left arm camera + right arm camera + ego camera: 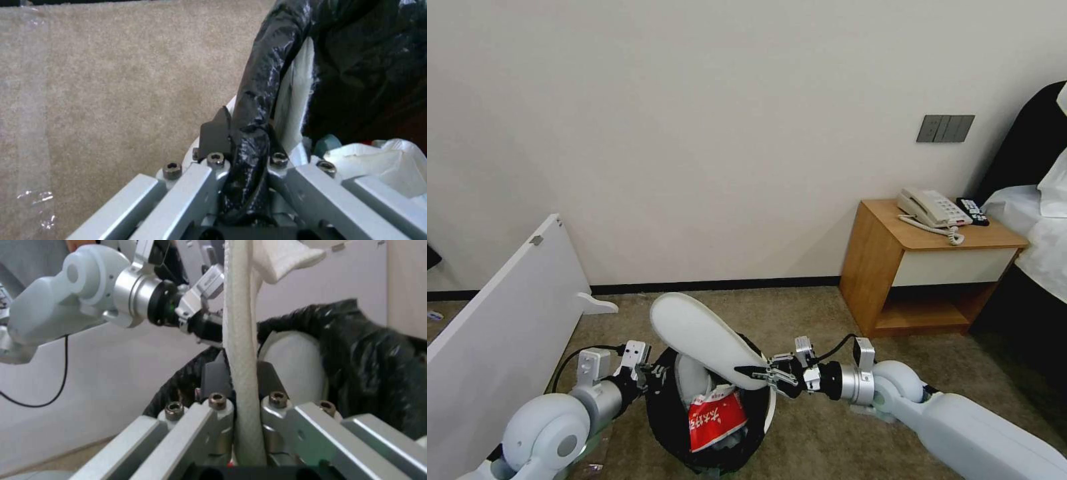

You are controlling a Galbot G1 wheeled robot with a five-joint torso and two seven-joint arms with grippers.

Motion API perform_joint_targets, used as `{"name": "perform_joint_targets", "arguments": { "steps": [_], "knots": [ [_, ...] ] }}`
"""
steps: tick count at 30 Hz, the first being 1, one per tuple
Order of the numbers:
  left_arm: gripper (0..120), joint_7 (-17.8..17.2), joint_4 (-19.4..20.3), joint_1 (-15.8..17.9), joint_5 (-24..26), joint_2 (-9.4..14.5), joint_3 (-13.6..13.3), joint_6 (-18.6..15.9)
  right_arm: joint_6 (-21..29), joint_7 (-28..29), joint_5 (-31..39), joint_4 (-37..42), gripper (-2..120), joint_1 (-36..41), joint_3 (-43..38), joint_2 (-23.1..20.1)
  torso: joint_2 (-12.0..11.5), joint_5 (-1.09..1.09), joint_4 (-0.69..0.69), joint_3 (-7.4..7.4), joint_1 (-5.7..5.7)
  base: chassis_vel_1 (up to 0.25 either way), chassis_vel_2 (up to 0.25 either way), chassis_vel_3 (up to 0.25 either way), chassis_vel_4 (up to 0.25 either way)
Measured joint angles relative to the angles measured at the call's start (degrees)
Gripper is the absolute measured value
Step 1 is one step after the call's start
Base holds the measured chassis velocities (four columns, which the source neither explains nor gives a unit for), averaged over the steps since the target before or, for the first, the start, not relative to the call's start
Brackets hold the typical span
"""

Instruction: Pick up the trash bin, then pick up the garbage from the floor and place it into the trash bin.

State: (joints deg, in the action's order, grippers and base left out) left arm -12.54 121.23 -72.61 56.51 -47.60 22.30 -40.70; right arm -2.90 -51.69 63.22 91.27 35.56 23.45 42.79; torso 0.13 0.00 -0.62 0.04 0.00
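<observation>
Both grippers are clamped: left gripper (238,146) on the trash bin (660,413) rim; right gripper (774,375) on a slipper (704,337); tip the slipper's toe fully inside before letting go.

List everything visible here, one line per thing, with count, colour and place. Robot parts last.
trash bin: one, white with a black bag liner, on the carpet between the two arms
slipper: one, white, held tilted over the bin
second slipper: one, white, inside the bin
red wrapper: one, red with white print, inside the bin
nightstand: one, wooden, against the wall to the right
telephone: one, white, on the nightstand
remote control: one, black, beside the telephone
wall switch panel: one, grey, above the nightstand
white board: one, leaning at left
left gripper: shut on the bin's rim
right gripper: shut on the slipper
</observation>
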Motion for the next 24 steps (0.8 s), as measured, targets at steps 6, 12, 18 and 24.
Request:
{"name": "perform_joint_targets", "arguments": {
  "steps": [6,12,18,24],
  "knots": [
    [2,-0.3,0.3,0.4,0.2,-0.6,-0.7,-0.1,0.1,-0.2,-1.1,0.3,1,0.5,1.3,0.0,0.0,0.0,-0.01,0.0,0.0,0.0,0.0,0.0,0.0],
    [2,-0.9,0.9,0.2,0.8,-0.8,-1.4,-0.4,-0.1,0.9,-2.1,-0.5,1,0.3,2.0,0.8,0.0,0.0,0.01,0.0,0.0,0.0,0.0,0.0,0.0],
    [2,-1.2,1.5,-0.4,1.7,-0.7,-1.5,-0.5,-0.3,1.8,-2.4,-1.0,19,0.3,2.0,1.4,0.0,0.0,0.01,0.0,0.0,0.0,0.0,0.0,0.0],
    [2,-1.5,1.8,-0.8,2.4,-0.5,-1.7,-0.6,-0.5,1.9,-2.7,-1.6,42,0.2,2.0,1.8,0.0,0.0,0.01,0.0,0.0,0.0,0.0,0.0,0.0]
  ]
}}
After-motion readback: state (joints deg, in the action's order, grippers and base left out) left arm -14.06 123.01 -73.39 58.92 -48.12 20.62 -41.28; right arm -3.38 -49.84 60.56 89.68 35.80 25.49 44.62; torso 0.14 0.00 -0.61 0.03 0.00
